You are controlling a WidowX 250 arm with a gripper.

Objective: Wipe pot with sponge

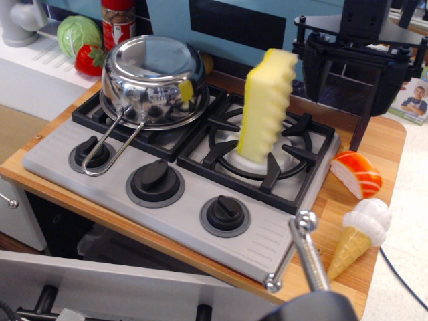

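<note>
Single view, set high at the front of the toy stove (167,167), angled down and looking back toward the wall. Fairly close. Gripper (348,47) hangs dark at upper right, far side; stove burners sit below and left of it, filling mid-frame.

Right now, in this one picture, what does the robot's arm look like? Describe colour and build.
The arm is matte black: flat plates stacked on thin posts, with angular struts below. No markings show, and its tool cannot be made out.
</note>
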